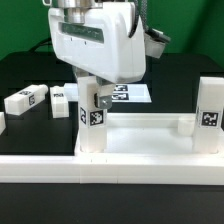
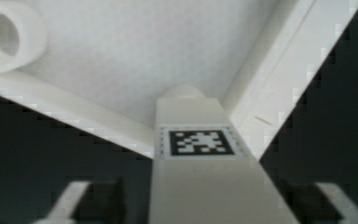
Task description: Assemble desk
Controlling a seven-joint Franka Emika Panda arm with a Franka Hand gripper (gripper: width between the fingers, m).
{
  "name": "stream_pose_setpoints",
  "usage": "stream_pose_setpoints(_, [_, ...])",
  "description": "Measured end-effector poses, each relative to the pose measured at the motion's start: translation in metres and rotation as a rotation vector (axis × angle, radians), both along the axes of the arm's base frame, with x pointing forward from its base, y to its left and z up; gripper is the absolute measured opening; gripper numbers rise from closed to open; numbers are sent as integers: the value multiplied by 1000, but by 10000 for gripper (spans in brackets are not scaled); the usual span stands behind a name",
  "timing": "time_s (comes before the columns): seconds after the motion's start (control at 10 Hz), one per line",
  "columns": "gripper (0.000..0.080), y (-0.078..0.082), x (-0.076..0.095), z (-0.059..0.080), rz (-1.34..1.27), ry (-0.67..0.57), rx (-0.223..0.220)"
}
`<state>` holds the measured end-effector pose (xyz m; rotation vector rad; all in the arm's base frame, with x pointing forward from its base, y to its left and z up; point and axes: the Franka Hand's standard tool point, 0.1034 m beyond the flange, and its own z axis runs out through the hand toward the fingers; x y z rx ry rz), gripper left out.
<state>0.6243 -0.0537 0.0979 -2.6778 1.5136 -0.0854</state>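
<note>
The desk top (image 1: 140, 137), a white tray with a raised rim, lies near the front of the table. One white leg (image 1: 210, 115) stands upright at its corner on the exterior view's right. My gripper (image 1: 90, 100) comes down from above and is opening around another tagged leg (image 1: 93, 125), upright at the corner on the exterior view's left. In the wrist view this leg (image 2: 202, 170) runs between my fingers (image 2: 78, 200), with its far end in the corner of the desk top (image 2: 140, 60). A round socket (image 2: 5, 40) shows at another corner.
Two loose white legs (image 1: 27, 99) (image 1: 62, 98) lie on the black table at the exterior view's left. The marker board (image 1: 132, 95) lies behind my gripper. A long white rail (image 1: 110, 172) runs along the front edge.
</note>
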Motion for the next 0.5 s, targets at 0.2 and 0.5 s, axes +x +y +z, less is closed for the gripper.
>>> stream_pose_setpoints(0.2, [622,2,0,0,214,-5,-22])
stream_pose_setpoints(0.5, [649,1,0,0,407,-11,-37])
